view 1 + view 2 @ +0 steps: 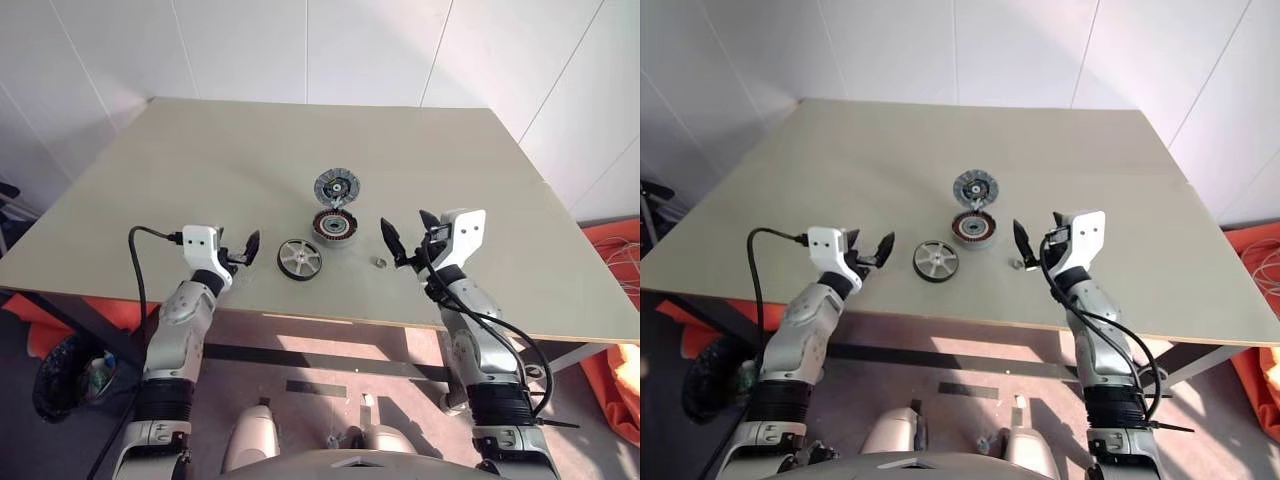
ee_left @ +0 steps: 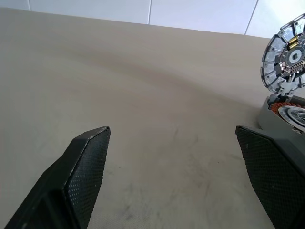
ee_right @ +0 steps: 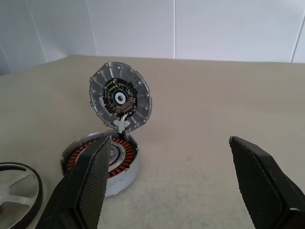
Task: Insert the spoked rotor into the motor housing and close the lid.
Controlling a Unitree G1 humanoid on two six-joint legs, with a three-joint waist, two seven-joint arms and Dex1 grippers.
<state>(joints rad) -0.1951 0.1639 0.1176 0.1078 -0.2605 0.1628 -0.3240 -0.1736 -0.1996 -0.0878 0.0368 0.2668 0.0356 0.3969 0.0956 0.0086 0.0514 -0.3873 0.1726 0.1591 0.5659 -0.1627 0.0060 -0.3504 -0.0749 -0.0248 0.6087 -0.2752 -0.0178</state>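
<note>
I see the motor housing (image 1: 336,227) sitting on the beige table (image 1: 200,170) near its front edge, coppery windings exposed, with the lid (image 1: 337,186) standing upright at its far rim, hinged open. The spoked rotor (image 1: 300,259) lies flat on the table just in front and to the left of the housing, touching nothing. My left gripper (image 1: 247,251) hangs left of the rotor, fingers spread and empty. My right gripper (image 1: 408,237) hangs right of the housing, fingers also spread wide, a small silvery part (image 1: 380,262) lying on the table just by it
</note>
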